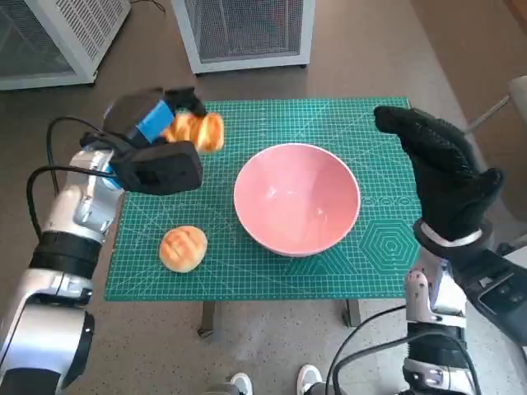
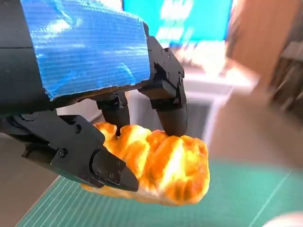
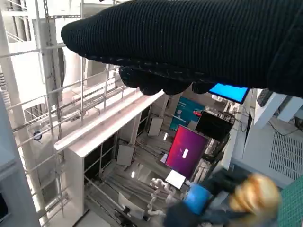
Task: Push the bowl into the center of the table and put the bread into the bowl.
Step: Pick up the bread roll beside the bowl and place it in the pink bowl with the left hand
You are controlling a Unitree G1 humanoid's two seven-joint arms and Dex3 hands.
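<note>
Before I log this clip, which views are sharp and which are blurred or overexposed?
Head view: sharp and evenly lit, with bowl and mat grid crisp. Left wrist view: the left robot hand is sharp, the held bread glows overexposed, and the background is blurred and washed out. Right wrist view: the glove of the right robot hand is in focus; the bread and blue tape low in the frame are smeared.

The head view looks steeply down on the table [image 1: 247, 280]; both wrist views sit close behind their hands, sharing the held bread [image 2: 165, 165].
</note>
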